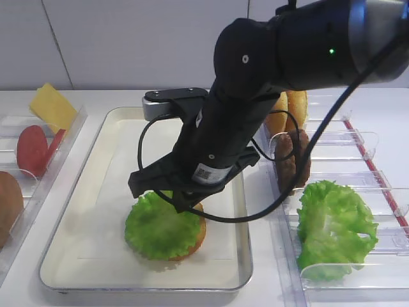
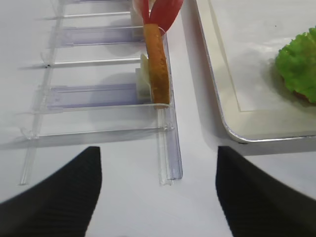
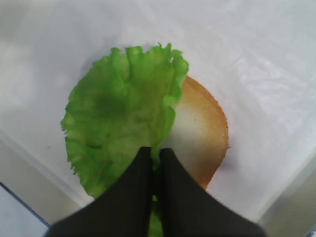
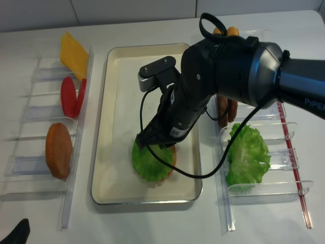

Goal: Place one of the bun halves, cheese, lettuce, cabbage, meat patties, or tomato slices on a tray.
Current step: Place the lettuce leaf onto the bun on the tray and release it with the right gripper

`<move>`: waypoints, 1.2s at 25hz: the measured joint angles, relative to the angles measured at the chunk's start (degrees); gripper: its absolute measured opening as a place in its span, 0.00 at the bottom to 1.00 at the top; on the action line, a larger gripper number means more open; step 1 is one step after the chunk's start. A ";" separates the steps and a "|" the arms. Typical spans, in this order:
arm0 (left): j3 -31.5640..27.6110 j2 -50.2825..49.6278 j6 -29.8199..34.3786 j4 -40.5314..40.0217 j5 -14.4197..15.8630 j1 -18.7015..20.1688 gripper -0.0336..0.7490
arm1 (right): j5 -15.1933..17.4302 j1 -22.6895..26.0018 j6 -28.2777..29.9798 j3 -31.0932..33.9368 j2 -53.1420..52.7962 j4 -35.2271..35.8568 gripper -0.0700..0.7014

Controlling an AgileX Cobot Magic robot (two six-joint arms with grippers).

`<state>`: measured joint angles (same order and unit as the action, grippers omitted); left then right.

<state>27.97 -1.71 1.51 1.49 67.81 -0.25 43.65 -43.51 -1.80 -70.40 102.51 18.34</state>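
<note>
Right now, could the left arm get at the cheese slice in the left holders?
Probably yes. The left gripper is open over bare table beside the holders, and the cheese stands exposed at their far end; the right gripper is busy over the tray.

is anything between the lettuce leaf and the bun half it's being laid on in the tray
Nothing visible does. The right gripper is shut on the lettuce, which already drapes over most of the bun half in the tray. Only the bun's right part shows bare.

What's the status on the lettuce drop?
Right gripper shut on lettuce, leaf draped over bun half in tray. Left gripper open, idle outside tray. Nothing obstructing.
</note>
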 joint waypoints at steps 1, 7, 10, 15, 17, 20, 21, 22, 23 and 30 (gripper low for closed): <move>0.00 0.00 0.00 0.00 0.00 0.00 0.66 | 0.10 0.00 0.14 0.00 0.00 0.00 0.21; 0.00 0.00 0.00 0.00 0.00 0.00 0.66 | 0.21 0.00 0.36 0.00 0.00 -0.75 0.66; 0.00 0.00 0.00 0.00 0.00 0.00 0.66 | 0.21 0.00 0.36 0.00 0.00 -1.94 0.82; 0.00 0.00 0.00 0.00 0.00 0.00 0.66 | 0.21 0.80 0.36 0.00 -0.41 -2.69 0.87; 0.00 0.00 0.00 0.00 0.00 0.00 0.66 | 0.10 1.20 0.36 0.00 -2.01 -3.62 0.87; 0.00 0.00 0.00 0.00 0.00 0.00 0.66 | -0.42 1.29 0.36 0.00 -5.96 -4.96 0.87; 0.00 0.00 0.00 0.00 0.00 0.00 0.66 | -0.66 1.29 0.36 0.00 -7.33 -5.53 0.87; 0.00 0.00 0.00 0.00 0.00 0.00 0.66 | -0.76 1.29 0.36 0.00 -8.94 -6.35 0.87; 0.00 0.00 0.00 0.00 0.00 0.00 0.66 | -0.81 1.29 0.36 0.00 -10.58 -7.28 0.87; 0.00 0.00 0.00 0.00 0.00 0.00 0.66 | 3.36 6.74 0.36 0.00 -20.52 -11.85 0.87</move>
<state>27.97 -1.71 1.51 1.49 67.81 -0.25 47.00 -36.77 -1.44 -70.40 81.99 6.49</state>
